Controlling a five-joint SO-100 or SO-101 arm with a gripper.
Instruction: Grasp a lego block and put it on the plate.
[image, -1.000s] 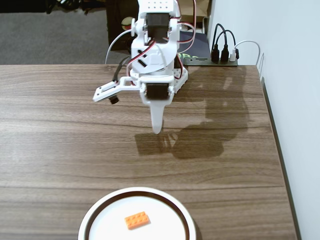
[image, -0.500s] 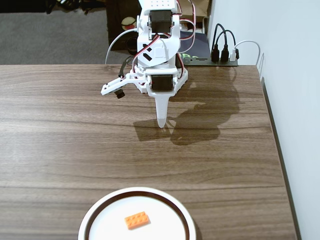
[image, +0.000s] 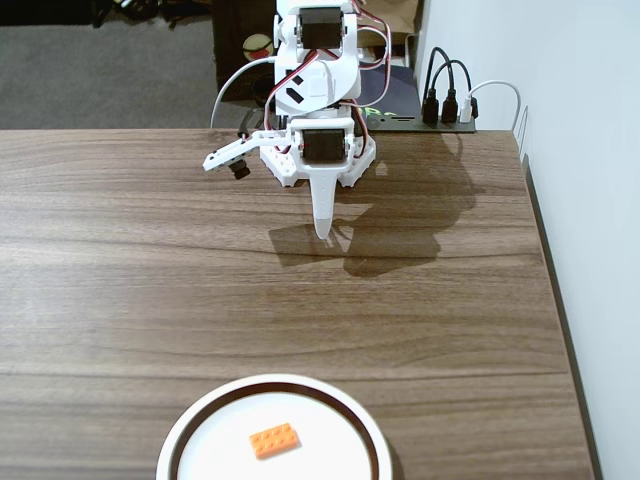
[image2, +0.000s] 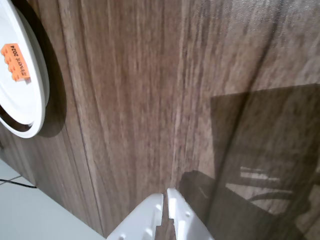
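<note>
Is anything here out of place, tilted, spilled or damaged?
Nothing stands out. The lego block lies flat on the plate, slightly angled. The gripper is shut and empty, well apart from the plate.

The wooden table (image: 150, 270) lies bare between the arm (image: 318, 150) and the plate (image: 200, 420), leaving open passage. Only the orange block (image: 274, 439) sits on the plate, while the wall (image: 590, 200) closes the right side in the fixed view.

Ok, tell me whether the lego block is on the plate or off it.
On it. The lego block lies flat inside the plate, studs up; the end effector is far away.
</note>
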